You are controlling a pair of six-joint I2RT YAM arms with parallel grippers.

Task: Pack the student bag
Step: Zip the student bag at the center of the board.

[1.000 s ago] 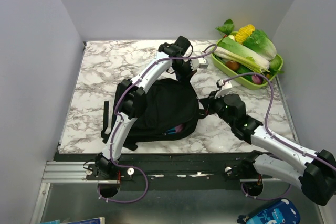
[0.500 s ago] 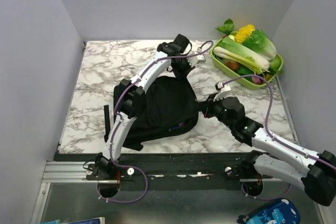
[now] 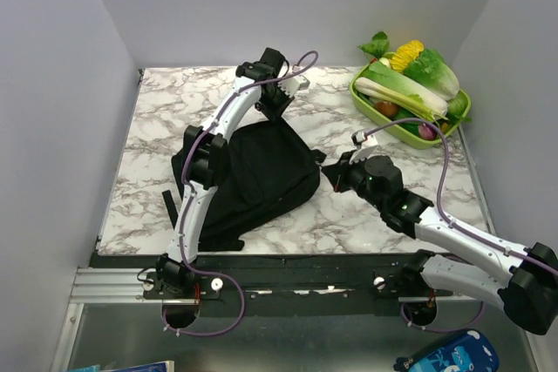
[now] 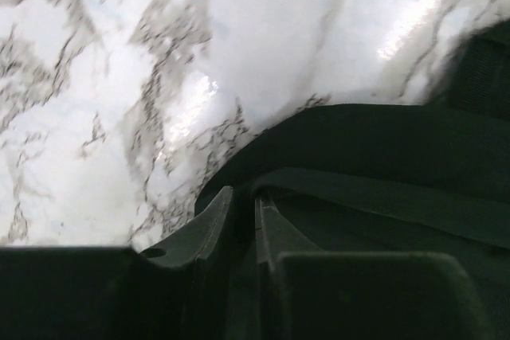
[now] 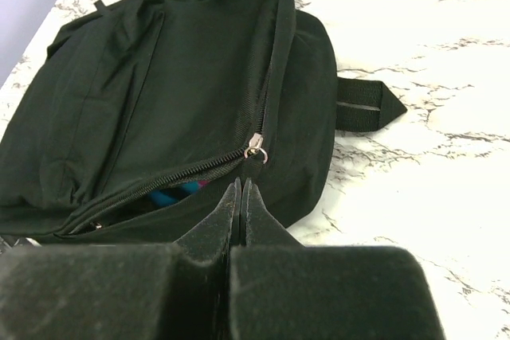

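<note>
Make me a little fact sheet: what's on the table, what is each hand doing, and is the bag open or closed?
table: marble-patterned top
student bag: black backpack, lying flat mid-table
zipper: partly open, slider partway along
contents: something blue and pink shows through the gap
left hand: at the bag's far edge, fingers slightly parted; can't tell whether it grips fabric
right hand: shut, tips right at the slider
green tray: far right corner, holding vegetables, no hand near it

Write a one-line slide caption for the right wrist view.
Right gripper pinches the zipper pull on a partly unzipped black backpack.
</note>
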